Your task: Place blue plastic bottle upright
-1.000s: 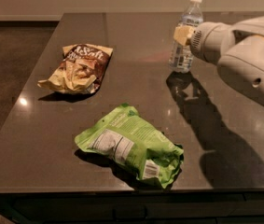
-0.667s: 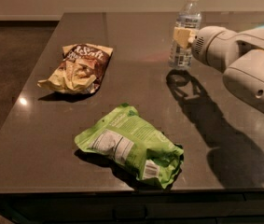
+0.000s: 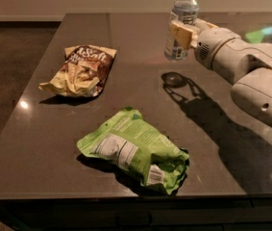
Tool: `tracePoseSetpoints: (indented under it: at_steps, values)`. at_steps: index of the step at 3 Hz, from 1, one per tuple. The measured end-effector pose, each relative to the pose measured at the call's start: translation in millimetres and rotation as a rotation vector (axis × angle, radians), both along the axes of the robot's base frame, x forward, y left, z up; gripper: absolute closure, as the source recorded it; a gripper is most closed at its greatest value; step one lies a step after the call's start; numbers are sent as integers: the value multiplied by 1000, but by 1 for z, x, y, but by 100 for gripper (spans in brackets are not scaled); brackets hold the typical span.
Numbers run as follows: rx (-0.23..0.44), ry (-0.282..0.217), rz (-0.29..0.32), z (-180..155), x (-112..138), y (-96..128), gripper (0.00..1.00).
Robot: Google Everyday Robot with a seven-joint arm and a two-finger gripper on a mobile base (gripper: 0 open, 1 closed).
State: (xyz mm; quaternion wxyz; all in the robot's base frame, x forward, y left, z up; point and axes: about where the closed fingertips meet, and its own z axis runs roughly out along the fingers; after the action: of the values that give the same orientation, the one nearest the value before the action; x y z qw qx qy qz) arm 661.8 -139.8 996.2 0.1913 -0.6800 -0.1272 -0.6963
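The blue plastic bottle is a small clear water bottle with a white cap and a pale label. It is upright at the far right of the dark table, and its round shadow lies on the tabletop below it, so it hangs a little above the surface. My gripper reaches in from the right and is shut around the bottle's middle. A yellowish finger pad shows across the label. The white arm runs off the right edge.
A crumpled brown and yellow snack bag lies at the left of the table. A green snack bag lies near the front edge. The table's left edge borders dark floor.
The bottle and the gripper have risen and shifted slightly left. The bottle's base is now higher above the tabletop. Both snack bags have not moved.
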Motion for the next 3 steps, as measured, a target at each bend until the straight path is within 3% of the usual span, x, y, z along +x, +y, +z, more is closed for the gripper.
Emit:
tracePoseSetpoints:
  at_steps: [1, 2, 3]
  values:
    - [-12, -47, 37, -7, -3, 10, 100]
    - [-33, -63, 54, -20, -4, 16, 100]
    - [-60, -46, 58, -36, -1, 17, 100]
